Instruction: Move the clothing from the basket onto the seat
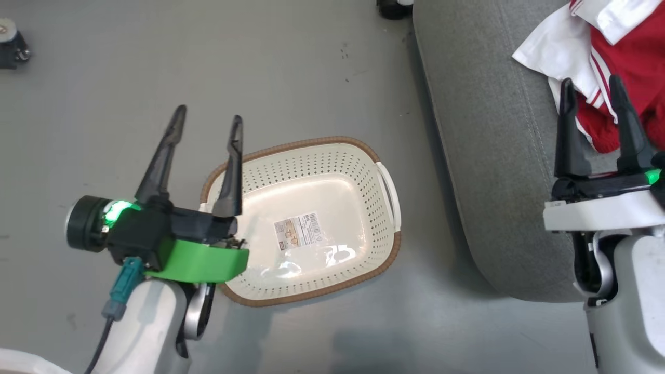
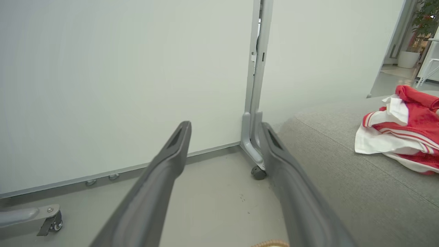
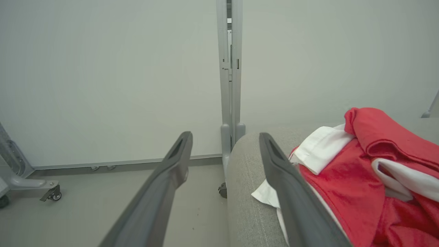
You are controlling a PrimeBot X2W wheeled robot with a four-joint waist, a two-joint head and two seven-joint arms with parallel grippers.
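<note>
The red and white clothing lies in a heap on the grey seat, also seen as clothing and clothing. The cream basket stands on the floor left of the seat, holding nothing but its paper label. My left gripper hangs open above the basket's left rim, fingers spread with nothing between them. My right gripper stands open over the seat's near side, its fingertips in front of the clothing's edge. In the wrist views the left gripper and right gripper are both empty.
White partition panels on castered feet stand behind the floor and the seat. A caster sits at the far left of the floor and another by the seat's far corner. A potted plant shows through an opening.
</note>
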